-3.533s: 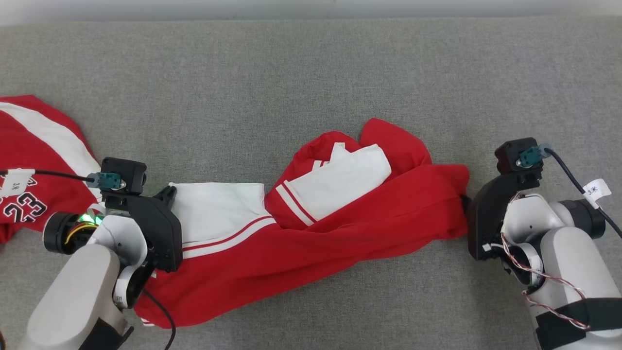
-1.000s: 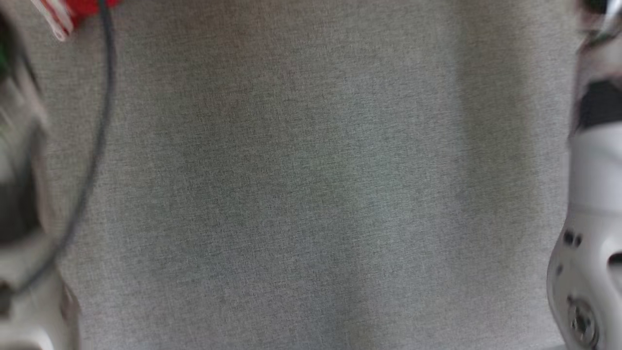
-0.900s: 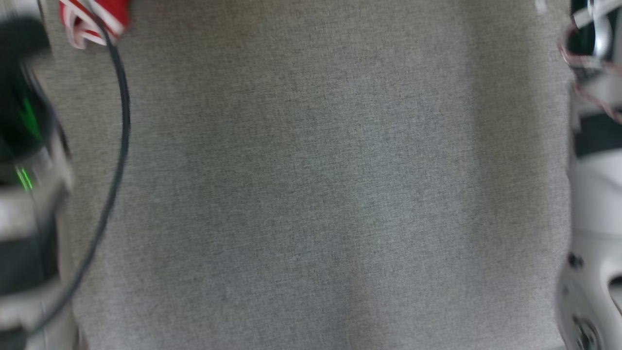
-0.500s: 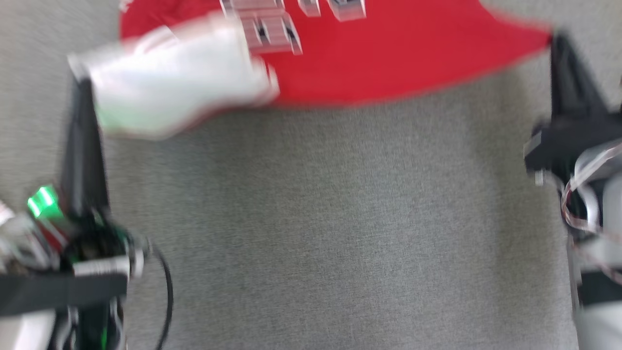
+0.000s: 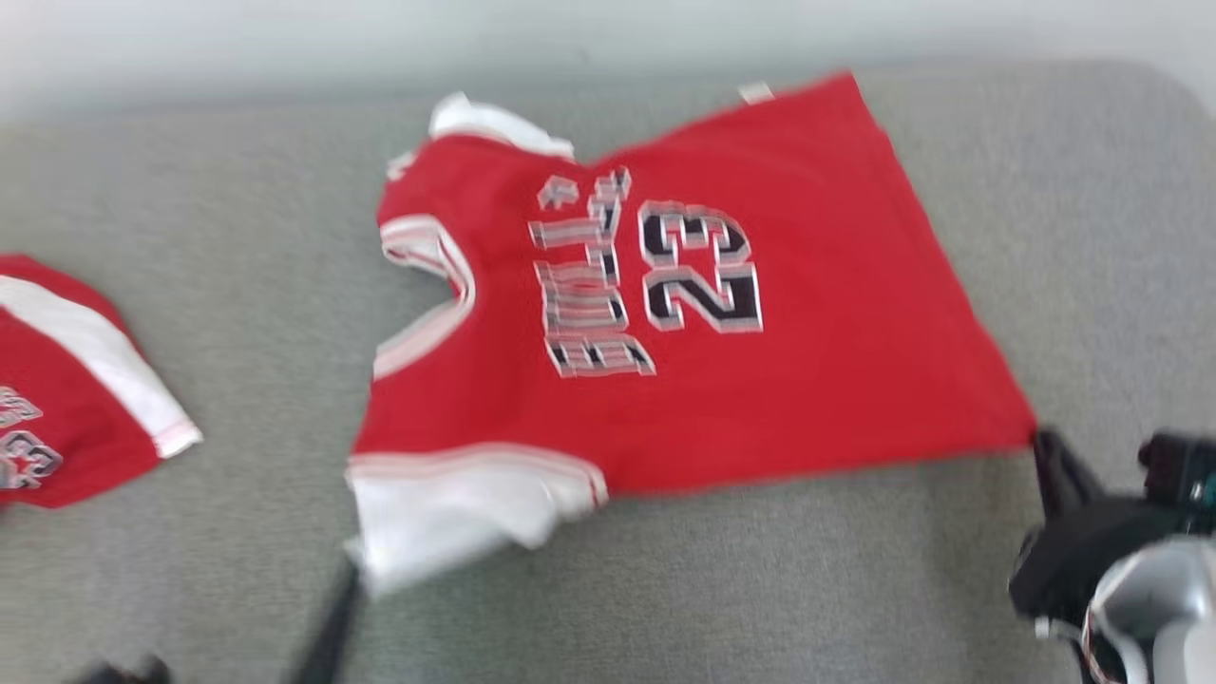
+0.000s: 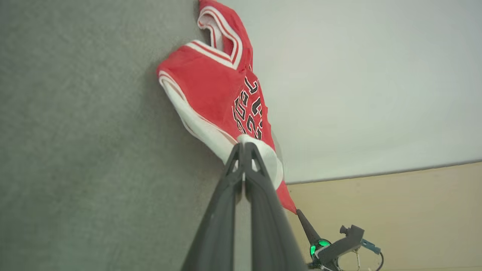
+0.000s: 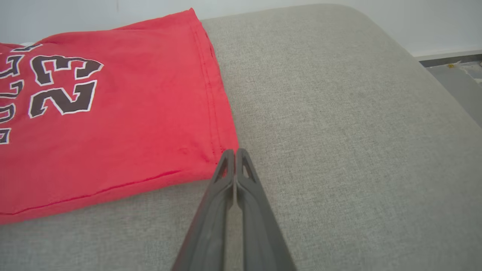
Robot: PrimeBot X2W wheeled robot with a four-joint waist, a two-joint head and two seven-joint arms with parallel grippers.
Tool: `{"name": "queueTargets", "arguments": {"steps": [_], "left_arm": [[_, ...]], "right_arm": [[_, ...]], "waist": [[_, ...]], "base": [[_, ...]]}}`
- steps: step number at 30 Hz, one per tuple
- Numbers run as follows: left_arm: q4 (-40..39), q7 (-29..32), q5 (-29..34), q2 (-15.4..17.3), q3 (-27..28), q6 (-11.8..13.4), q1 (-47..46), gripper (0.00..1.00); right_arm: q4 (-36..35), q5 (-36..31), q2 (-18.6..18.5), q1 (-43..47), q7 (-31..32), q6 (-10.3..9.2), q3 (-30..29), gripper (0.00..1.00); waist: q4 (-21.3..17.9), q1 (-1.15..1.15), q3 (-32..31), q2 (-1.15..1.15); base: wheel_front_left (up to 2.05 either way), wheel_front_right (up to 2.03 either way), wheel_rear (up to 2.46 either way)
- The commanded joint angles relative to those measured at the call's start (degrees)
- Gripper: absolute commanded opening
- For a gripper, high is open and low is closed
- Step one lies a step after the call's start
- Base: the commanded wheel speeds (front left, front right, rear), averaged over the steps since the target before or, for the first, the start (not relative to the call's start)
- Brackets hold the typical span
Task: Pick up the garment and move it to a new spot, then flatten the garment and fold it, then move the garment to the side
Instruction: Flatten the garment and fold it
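A red jersey (image 5: 807,380) printed with the number 23 lies spread across the middle of the head view on a grey cushion (image 5: 760,589), number side up, its white-trimmed neck and sleeves toward the left of the frame and its hem toward the right. The picture is somewhat blurred.

The left claw (image 5: 350,575) comes up from the lower left, its tip at the white sleeve at the jersey's lower left corner. In the left wrist view its two fingers are pressed together on that white cloth (image 6: 244,146) – the sleeve edge wraps over their tips, and the jersey (image 6: 211,82) runs away from them toward the top of the frame.

The right claw (image 5: 1042,445) sits at the lower right of the head view, tip touching the jersey's lower right hem corner, which draws to a point there. In the right wrist view its fingers are shut tight (image 7: 234,152) on that corner, the red cloth (image 7: 131,131) spreading to the upper left – bare cushion to the right.

A second red garment (image 5: 57,399) with a white stripe lies at the left edge of the head view, well apart from the jersey.
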Motion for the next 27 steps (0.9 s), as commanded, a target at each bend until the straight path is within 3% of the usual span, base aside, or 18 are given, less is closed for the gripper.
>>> {"name": "queueTargets", "arguments": {"steps": [1, 6, 13, 27], "left_arm": [[0.6, 2.3, -2.5, 0.8, -1.2, 0.1, 2.3, 0.00], [2.5, 9.0, -8.9, 4.0, -2.6, 0.1, 7.5, 0.00], [3.5, 11.1, -12.1, 6.9, -1.2, 0.1, 12.6, 0.00], [2.0, 13.1, -9.5, 8.7, -3.9, 2.5, 14.6, 0.00]], "right_arm": [[-0.4, -0.2, 0.6, 2.1, 0.8, 0.13, -0.5, 0.00], [-0.7, -1.2, 2.5, 7.2, 3.2, 0.13, -1.8, 0.00], [-2.0, -0.4, 3.6, 13.9, 7.1, 0.13, -2.5, 0.00], [-7.3, 1.7, 3.8, 22.1, 15.3, 0.09, -1.1, 0.00]], "waist": [[2.8, 0.02, -5.0, 0.01], [3.0, 0.02, -6.6, 0.01], [3.3, 0.02, -7.6, 0.01], [1.7, 0.02, -8.1, 0.01]], "base": [[0.00, 0.00, 0.00], [0.00, 0.00, 0.00], [0.00, 0.00, 0.00], [0.00, 0.00, 0.00]]}}
